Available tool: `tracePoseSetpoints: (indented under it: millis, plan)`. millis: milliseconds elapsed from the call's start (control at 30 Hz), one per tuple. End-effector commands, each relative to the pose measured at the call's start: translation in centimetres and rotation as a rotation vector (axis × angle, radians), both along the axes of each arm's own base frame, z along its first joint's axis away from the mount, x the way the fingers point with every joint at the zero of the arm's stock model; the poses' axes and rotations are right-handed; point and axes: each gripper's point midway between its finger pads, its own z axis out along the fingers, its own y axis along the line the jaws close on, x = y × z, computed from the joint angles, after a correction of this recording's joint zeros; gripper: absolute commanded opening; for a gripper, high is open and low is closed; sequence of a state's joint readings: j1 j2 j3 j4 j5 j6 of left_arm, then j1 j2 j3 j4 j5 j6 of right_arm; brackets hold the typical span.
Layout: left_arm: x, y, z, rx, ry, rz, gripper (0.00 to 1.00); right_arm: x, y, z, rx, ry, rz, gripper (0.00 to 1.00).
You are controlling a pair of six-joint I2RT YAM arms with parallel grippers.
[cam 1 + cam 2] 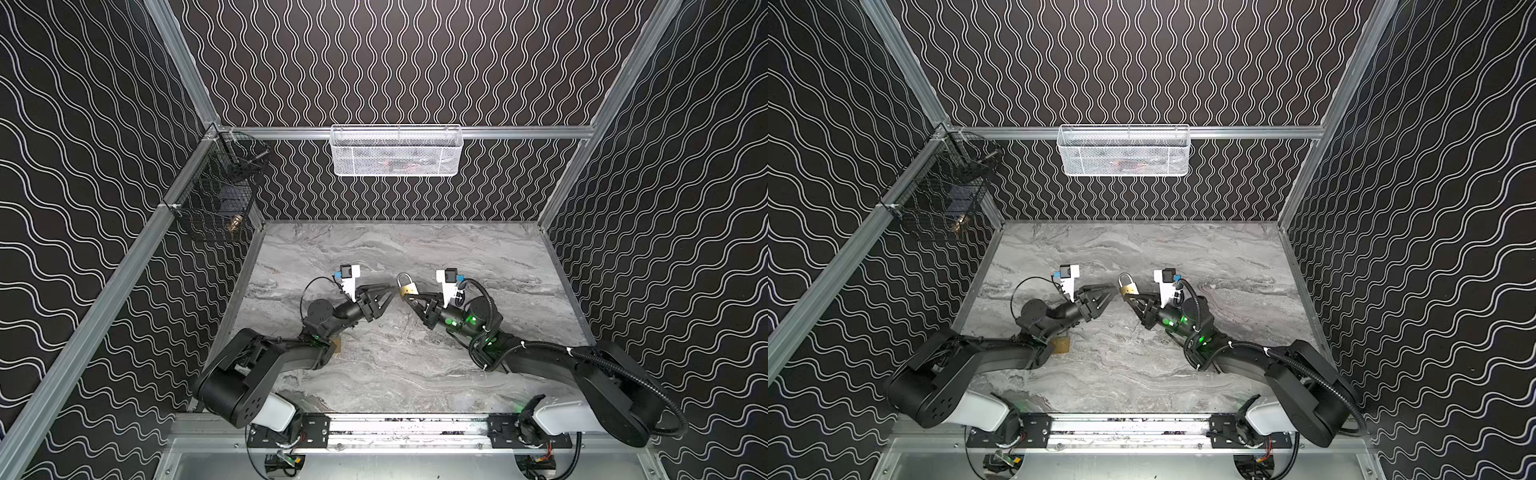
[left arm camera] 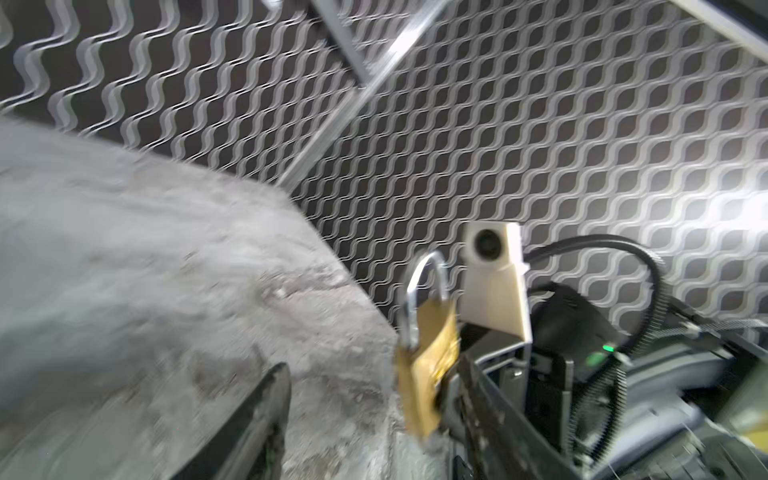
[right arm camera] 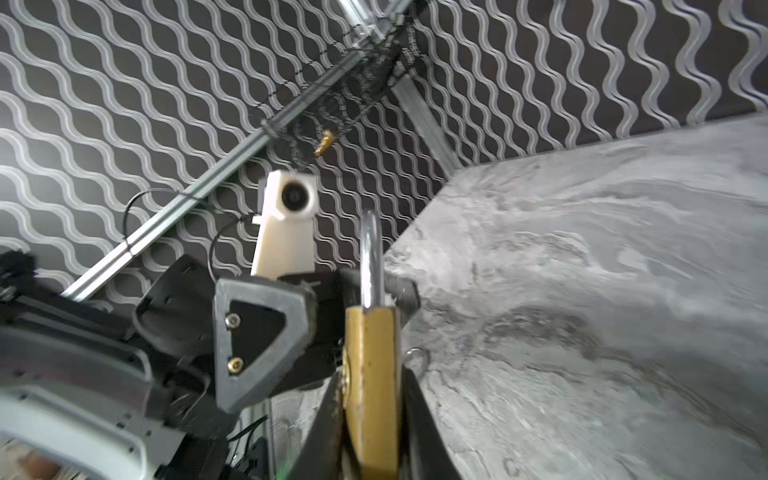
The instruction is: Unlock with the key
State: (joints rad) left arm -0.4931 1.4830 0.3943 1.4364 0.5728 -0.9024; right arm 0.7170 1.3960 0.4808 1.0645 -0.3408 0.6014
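Centre of a top view: right pincer (image 1: 409, 296) clamps the padlock (image 1: 408, 289) by its body, shackle (image 1: 402, 277) toward frame top. Left pincer (image 1: 388, 291), open and empty, sits just left of it; no key discernible.

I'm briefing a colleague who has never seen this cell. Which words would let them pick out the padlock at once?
Above the grey marble tabletop, look near the middle, where the jaws of the right gripper clamp the padlock. It has a brass body and a silver shackle sticking out beyond the jaws, unlike the brass piece lying half hidden under the left arm.
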Motion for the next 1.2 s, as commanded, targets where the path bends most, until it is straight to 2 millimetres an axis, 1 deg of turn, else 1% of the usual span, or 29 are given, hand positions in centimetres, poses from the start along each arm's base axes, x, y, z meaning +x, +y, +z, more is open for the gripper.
tracePoseSetpoints:
  millis: [0, 100, 200, 367, 433, 600, 700, 800, 833, 933, 967, 1000, 1033, 1067, 1100, 1167]
  plan:
    - [-1.8, -0.8, 2.6, -0.018, -0.155, -0.096, 0.65, -0.6, 0.1, 3.4, 0.108, -0.085, 0.039, 0.0]
    - [-1.3, -1.7, 1.6, -0.014, -0.105, -0.146, 0.61, -0.7, 0.4, 3.8, 0.123, -0.096, 0.061, 0.0]
    - [-0.9, -2.4, 1.3, -0.012, -0.082, -0.182, 0.55, -0.7, 0.8, 4.3, 0.124, -0.103, 0.088, 0.0]
    - [-0.4, -2.8, 1.7, -0.019, -0.086, -0.195, 0.52, -0.9, 1.4, 4.7, 0.125, -0.106, 0.128, 0.0]
    - [-0.5, -2.7, 2.0, -0.022, -0.095, -0.193, 0.5, -0.8, 1.6, 4.5, 0.122, -0.099, 0.132, 0.0]
    - [-0.5, -3.1, 1.7, -0.021, -0.073, -0.223, 0.2, -0.7, 1.5, 4.1, 0.122, -0.084, 0.132, 0.0]
    - [-0.6, -3.1, 1.9, -0.023, -0.071, -0.232, 0.15, -0.9, 1.7, 4.1, 0.115, -0.08, 0.144, 0.0]
    - [-0.7, -3.3, 2.1, -0.026, -0.067, -0.259, 0.05, -0.9, 1.4, 3.9, 0.104, -0.079, 0.128, 0.0]
    - [-0.8, -3.5, 2.1, -0.026, -0.06, -0.273, 0.0, -0.9, 1.3, 4.0, 0.101, -0.082, 0.125, 0.0]
    - [-0.8, -3.8, 1.9, -0.027, -0.031, -0.301, 0.0, -0.7, 1.1, 4.0, 0.083, -0.083, 0.105, 0.01]
    - [-0.5, -3.6, 1.9, -0.034, -0.02, -0.289, 0.0, -0.5, 0.9, 3.9, 0.078, -0.081, 0.093, 0.22]
    - [-0.3, -3.5, 1.9, -0.042, -0.007, -0.273, 0.0, -0.2, 0.7, 3.6, 0.059, -0.066, 0.066, 0.39]
    - [0.0, -3.3, 2.1, -0.051, 0.0, -0.256, 0.0, 0.1, 0.4, 3.2, 0.035, -0.057, 0.035, 0.5]
    - [0.4, -3.0, 2.3, -0.062, 0.008, -0.233, 0.0, 0.6, -0.2, 2.5, -0.004, -0.034, -0.013, 0.58]
    - [1.0, -2.7, 2.3, -0.066, 0.031, -0.199, 0.0, 1.0, -0.7, 1.8, -0.051, -0.016, -0.054, 0.62]
    - [2.3, -2.2, 1.6, -0.041, 0.086, -0.113, 0.0, 1.4, -1.9, 0.3, -0.153, 0.013, -0.13, 0.66]
